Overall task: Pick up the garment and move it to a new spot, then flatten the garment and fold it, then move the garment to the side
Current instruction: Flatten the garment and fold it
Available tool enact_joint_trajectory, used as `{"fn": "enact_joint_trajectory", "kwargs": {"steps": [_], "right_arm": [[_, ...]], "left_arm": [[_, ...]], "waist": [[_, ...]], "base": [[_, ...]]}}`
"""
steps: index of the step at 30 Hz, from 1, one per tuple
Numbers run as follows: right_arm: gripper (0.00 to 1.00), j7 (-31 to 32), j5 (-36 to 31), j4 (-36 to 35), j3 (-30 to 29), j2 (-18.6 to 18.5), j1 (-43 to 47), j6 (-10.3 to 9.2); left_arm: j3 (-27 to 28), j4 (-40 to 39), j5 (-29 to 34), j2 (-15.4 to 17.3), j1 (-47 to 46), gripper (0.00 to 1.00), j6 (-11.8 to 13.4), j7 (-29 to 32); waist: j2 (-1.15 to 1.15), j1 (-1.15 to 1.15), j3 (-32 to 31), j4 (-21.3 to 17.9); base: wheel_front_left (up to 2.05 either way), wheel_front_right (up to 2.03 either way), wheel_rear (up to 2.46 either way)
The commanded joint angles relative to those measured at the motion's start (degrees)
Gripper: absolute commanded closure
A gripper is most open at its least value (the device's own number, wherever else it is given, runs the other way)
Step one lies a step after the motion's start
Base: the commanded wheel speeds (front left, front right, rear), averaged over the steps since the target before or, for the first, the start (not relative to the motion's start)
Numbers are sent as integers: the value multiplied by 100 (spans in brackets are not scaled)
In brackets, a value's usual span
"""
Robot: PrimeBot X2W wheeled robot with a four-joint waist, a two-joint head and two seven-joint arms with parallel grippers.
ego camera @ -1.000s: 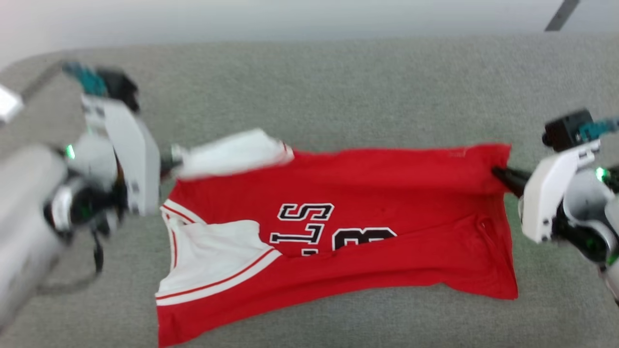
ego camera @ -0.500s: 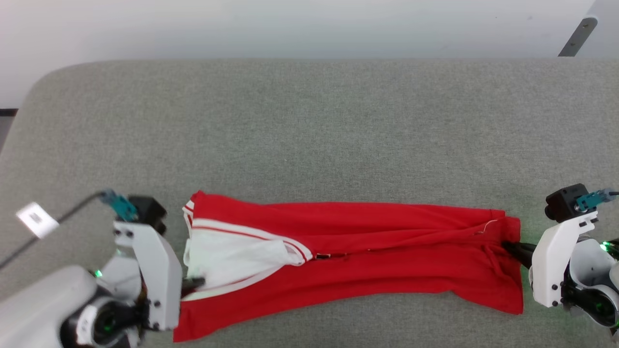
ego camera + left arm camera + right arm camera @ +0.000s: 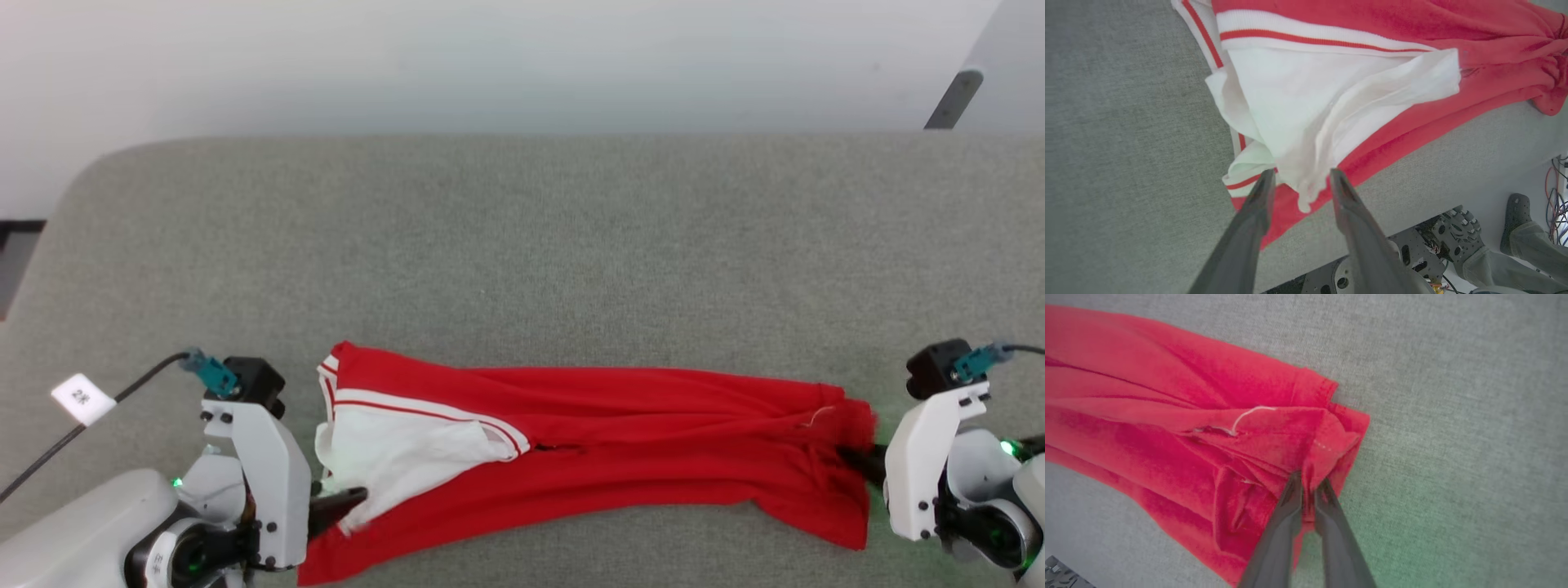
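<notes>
The garment (image 3: 637, 441), a red jersey with white sleeves and striped trim, lies folded lengthwise near the front edge of the grey table (image 3: 522, 245); its lettering is hidden. My left gripper (image 3: 351, 498) is at its left end. In the left wrist view that gripper (image 3: 1300, 179) is open, with a loose flap of the white sleeve (image 3: 1331, 94) lying between the parted fingers. At the garment's right end my right gripper (image 3: 853, 456) is letting go. In the right wrist view that gripper (image 3: 1308, 484) stands partly open, with a bunched red corner of the garment (image 3: 1167, 416) loose between its fingers.
A white tag (image 3: 82, 398) on a dark cable lies at the left. A grey post (image 3: 951, 98) leans at the far right by the wall. Below the table edge, the left wrist view shows the robot's base (image 3: 1412, 253) and a person's foot (image 3: 1515, 220).
Both grippers drew the far edge toward the front, folding the garment over its lettering. The left jaws have since parted and let the white sleeve go slack. The head camera also shifted.
</notes>
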Motion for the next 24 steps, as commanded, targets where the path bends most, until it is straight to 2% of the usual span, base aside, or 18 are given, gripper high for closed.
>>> {"fn": "enact_joint_trajectory", "kwargs": {"steps": [1,7,12,14,24], "right_arm": [[0,43,9,34,-3,11,125,-6],[0,178,11,0,-230,54,267,-6],[0,212,13,-120,-493,119,500,-6],[0,199,-11,-178,-631,132,592,-6],[0,328,-187,-282,-1502,328,1122,-6]], "left_arm": [[19,5,13,-14,60,0,-28,-40],[92,33,128,17,214,0,-65,-467],[204,25,302,62,438,0,-92,-1123],[262,-8,386,63,528,0,-133,-1456],[714,-113,796,171,1215,0,114,-3529]], "waist": [[0,0,-133,14],[0,0,-494,57],[0,0,-752,93],[0,0,-812,110],[0,0,-1034,282]], "base": [[0,0,0],[0,0,0],[0,0,0],[0,0,0],[0,0,0]]}}
